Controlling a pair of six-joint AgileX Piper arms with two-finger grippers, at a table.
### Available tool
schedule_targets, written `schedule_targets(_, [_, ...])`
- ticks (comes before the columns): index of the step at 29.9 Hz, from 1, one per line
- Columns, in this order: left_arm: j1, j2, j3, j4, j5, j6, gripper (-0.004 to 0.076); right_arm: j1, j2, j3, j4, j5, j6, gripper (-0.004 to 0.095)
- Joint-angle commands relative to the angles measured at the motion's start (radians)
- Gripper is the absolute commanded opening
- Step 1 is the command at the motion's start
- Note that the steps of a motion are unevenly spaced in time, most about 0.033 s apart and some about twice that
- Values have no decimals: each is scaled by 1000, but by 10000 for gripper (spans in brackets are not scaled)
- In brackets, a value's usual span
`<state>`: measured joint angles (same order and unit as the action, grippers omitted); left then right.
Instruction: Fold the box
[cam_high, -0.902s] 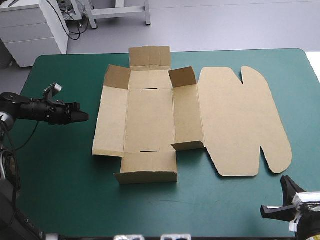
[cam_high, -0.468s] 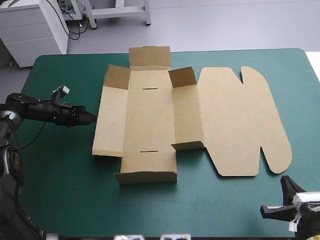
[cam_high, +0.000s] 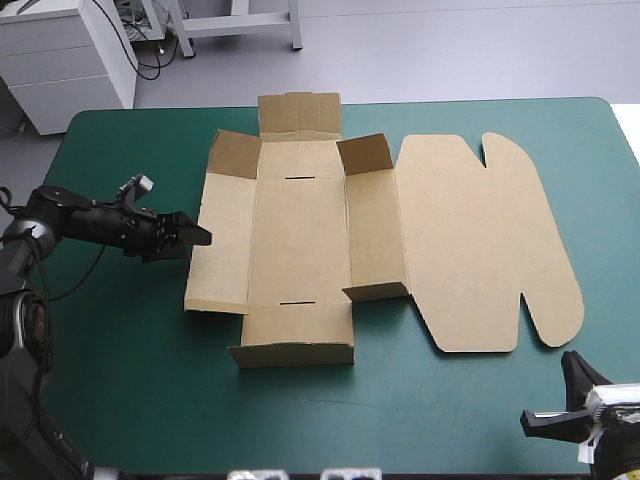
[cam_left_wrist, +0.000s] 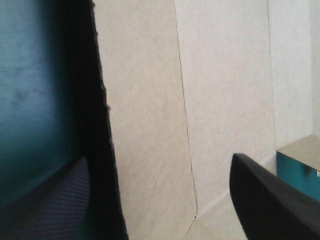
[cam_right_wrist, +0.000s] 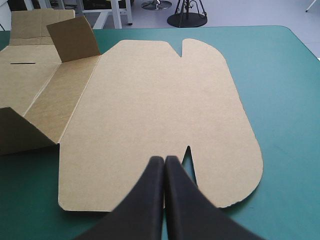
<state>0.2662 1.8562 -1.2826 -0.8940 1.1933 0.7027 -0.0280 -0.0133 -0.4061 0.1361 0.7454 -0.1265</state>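
The box (cam_high: 300, 235) is seen lying unfolded on the teal-green worktop (cam_high: 120, 380), around the middle and nearer the far edge than the near one. Its brown sheet is mostly flat. The large rounded lid panel (cam_high: 480, 250) is spread out toward the worktop's right side, while two small corner flaps (cam_high: 365, 155) at the far end are stood partly upright (a third, at the near end beside the lid panel, is raised as well). The left gripper (cam_high: 198, 236) is held low at the box's left edge, about halfway along it, with its black fingers (cam_left_wrist: 270, 205) spread wide. In the left wrist view the board's edge is seen running between them, one finger over the brown panel and the other on the side of the bare cover. Whether the board is touched by either finger cannot be told. The right gripper (cam_right_wrist: 164, 160) is seen at the near right corner of the worktop, well apart from the box, its fingers pressed together into a point and aimed toward the lid panel's near edge.
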Motion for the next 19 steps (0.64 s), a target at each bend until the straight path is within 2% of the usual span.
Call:
schedule_targets(1, [-40,-38,-19,-14,14,-21,555,3,-3,-32,-1,-72,-6,-20])
schedule_targets(15, [-186,-38,-19,34,-13,-108,553,3,-3,-32,-1,-72,-6,-19])
schedule_targets(17, [-188,-38,-19,32,-25,-136,526,3,-3,-32,-1,-72,-6,-19])
schedule_targets(19, [-184,-38,-19,28,-25,-155,459,3,-3,-32,-1,-72,-6,-19])
